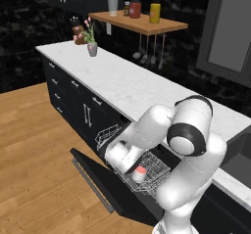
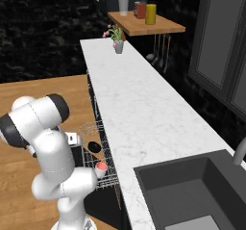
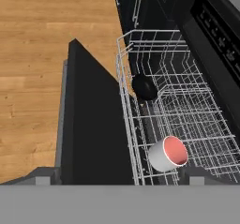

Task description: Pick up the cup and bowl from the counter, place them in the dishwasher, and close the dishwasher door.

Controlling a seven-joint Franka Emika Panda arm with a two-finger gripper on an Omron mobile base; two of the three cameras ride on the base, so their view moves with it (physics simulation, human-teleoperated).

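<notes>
Fingers [image 3: 117, 176] stood spread wide with nothing between them, their grey tips just rising at the bottom of my hand view, above the pulled-out rack.

Around the rig I saw a dark kitchen with black walls and a warm wooden floor [image 1: 29, 145]. The counter [image 1: 127, 83], a long white marble-patterned slab with grey veining, ran above dark cabinets and drawers [image 1: 73, 93] with silver handles. At its far end stood a grey vase with pink flowers [image 1: 91, 46]. On the wall behind hung a brown wooden shelf [image 1: 142, 23] carrying a translucent tumbler [image 1: 113, 6], a red jar [image 1: 135, 9] and a yellow container [image 1: 155, 13], with utensils hanging under it. A dark sink [image 2: 192, 190] was set into the near end of the counter.

The dishwasher [image 3: 206, 35] was open, its flat black door [image 3: 93, 129] dropped down over the floor with the grey bar handle along its edge. Its white wire rack [image 3: 187, 106] was drawn out over the door. The cup [image 3: 168, 153] stood upright in the near part of the rack, red top facing up. The black bowl [image 3: 144, 87] sat farther along, against the rack's side wall, well apart from the cup.
</notes>
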